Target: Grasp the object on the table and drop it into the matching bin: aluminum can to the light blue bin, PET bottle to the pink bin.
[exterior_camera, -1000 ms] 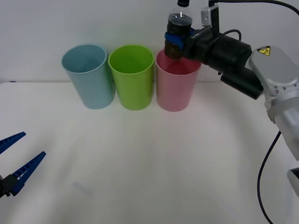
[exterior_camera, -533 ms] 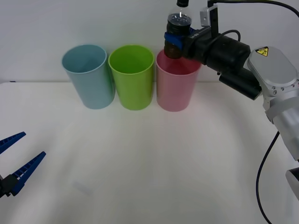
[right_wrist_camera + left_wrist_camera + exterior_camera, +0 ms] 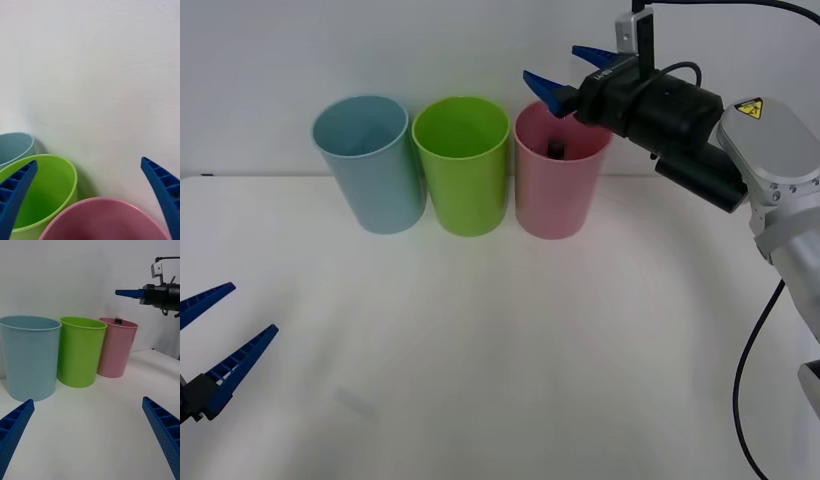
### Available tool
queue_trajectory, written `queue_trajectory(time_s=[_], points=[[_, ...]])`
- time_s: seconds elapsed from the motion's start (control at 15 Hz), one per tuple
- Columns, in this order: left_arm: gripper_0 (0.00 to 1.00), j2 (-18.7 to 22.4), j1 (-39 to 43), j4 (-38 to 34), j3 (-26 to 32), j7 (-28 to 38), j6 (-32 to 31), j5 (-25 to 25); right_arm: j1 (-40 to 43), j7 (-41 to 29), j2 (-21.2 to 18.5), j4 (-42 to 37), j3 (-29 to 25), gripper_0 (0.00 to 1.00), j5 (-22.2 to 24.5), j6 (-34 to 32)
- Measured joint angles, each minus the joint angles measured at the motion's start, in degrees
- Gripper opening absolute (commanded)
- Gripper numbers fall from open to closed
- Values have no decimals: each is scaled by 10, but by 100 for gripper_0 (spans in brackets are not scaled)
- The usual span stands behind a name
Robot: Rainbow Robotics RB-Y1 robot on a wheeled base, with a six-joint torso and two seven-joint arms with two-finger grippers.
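The PET bottle (image 3: 556, 148) is inside the pink bin (image 3: 555, 200), with just its black cap showing below the rim. From the left wrist view the cap (image 3: 118, 320) peeks over the pink bin's (image 3: 114, 352) edge. My right gripper (image 3: 549, 61) hovers open right above that bin, nothing between its blue fingers. In the right wrist view the open right gripper (image 3: 88, 161) frames the pink rim (image 3: 105, 221). The left gripper (image 3: 252, 308) is held open in the air at the table's (image 3: 500, 350) near left edge.
A green bin (image 3: 465, 170) stands in the middle of the row and the light blue bin (image 3: 375, 170) at its left end. All three sit at the back of the table against a white wall.
The right gripper has opened and let go of the bottle, which has dropped from above the rim down into the pink bin. The left arm has not moved.
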Motion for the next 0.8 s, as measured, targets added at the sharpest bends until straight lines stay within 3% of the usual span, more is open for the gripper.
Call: queue_trajectory(time_s=[0.33, 0.8], points=[[100, 0, 0, 0, 0, 0, 0, 0, 11, 1, -19, -11, 0, 100, -22, -23], [100, 0, 0, 0, 0, 0, 0, 0, 115, -6, -86, -147, 0, 100, -63, -22]])
